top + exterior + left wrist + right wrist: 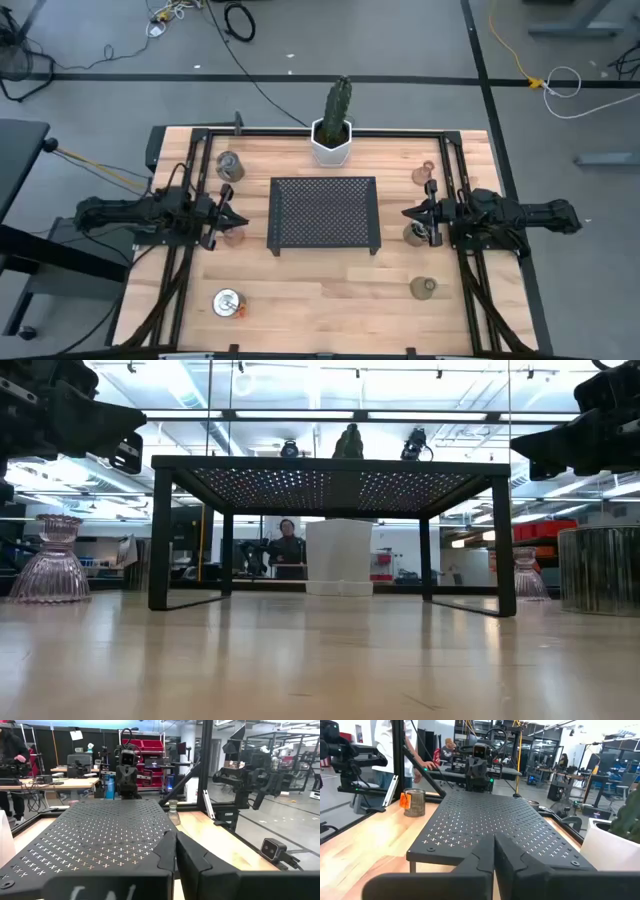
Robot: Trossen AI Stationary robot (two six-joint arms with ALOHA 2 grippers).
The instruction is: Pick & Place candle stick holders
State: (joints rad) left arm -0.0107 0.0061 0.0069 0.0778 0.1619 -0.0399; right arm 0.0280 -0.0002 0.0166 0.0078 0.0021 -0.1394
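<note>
High view — pincers (231, 217) (412, 212) flanking tray (325, 213) edges

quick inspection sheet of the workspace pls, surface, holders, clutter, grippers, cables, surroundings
surface: wooden table, bare wood in front of the tray.
job's things: silver holders on the left side; glass holders on the right side, one more by each gripper, partly hidden; none on the tray.
clutter: black mesh tray at the centre, white cactus pot behind it.
grippers: left gripper beside the tray's left edge, shut, empty; right gripper beside its right edge, shut, empty.
cables: loose cables on the floor behind the table.
surroundings: lab benches; a person standing in the background.
</note>
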